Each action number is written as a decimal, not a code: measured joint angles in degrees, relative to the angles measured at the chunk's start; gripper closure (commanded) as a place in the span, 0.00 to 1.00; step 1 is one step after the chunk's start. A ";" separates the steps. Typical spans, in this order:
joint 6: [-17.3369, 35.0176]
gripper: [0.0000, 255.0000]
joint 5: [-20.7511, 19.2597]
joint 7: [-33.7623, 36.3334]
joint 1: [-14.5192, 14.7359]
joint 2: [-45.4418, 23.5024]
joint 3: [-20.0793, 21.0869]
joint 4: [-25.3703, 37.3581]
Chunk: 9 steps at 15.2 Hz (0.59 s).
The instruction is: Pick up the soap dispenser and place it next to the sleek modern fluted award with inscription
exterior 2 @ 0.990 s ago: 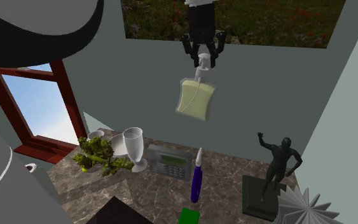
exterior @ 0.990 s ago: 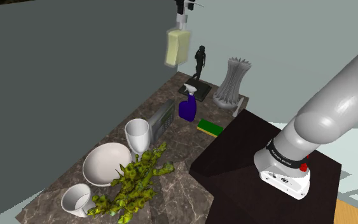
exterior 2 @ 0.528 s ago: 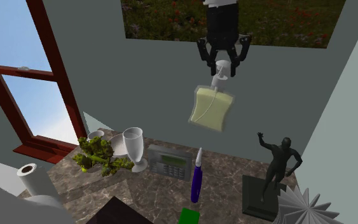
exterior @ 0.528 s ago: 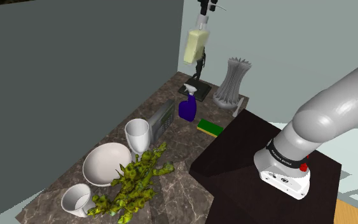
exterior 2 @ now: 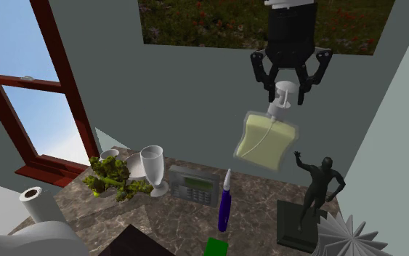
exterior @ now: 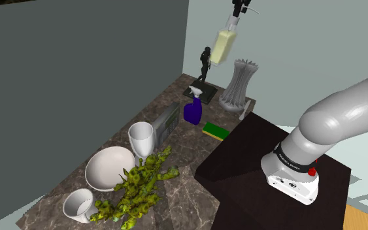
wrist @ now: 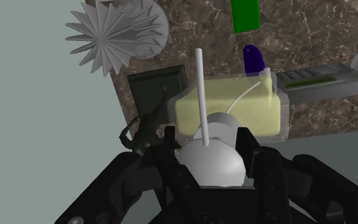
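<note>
On the veined brown counter [exterior: 182, 147], a dark figurine [exterior: 205, 64] stands at the shoulder view's left of the pale, ribbed fluted award [exterior: 238, 83]. Up and left of the award, the claw [exterior 2: 286, 93] clasps the white pump of a flat, clear, yellow-filled soap dispenser [exterior: 221, 47].

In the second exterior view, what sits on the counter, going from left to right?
Green plant → goblet → keypad device → purple bottle → dark figurine → fluted award.
</note>
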<state>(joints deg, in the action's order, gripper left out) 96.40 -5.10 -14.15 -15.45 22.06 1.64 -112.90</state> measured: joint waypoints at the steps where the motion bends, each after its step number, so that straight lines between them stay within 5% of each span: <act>1: 0.00 1.00 -0.20 -1.23 -0.39 0.81 -0.88 -0.69; 9: 4.53 1.00 -0.70 -3.14 -1.10 2.24 -2.57 -6.49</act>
<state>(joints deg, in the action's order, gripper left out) 100.93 -5.79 -17.28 -16.55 24.30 -0.93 -119.39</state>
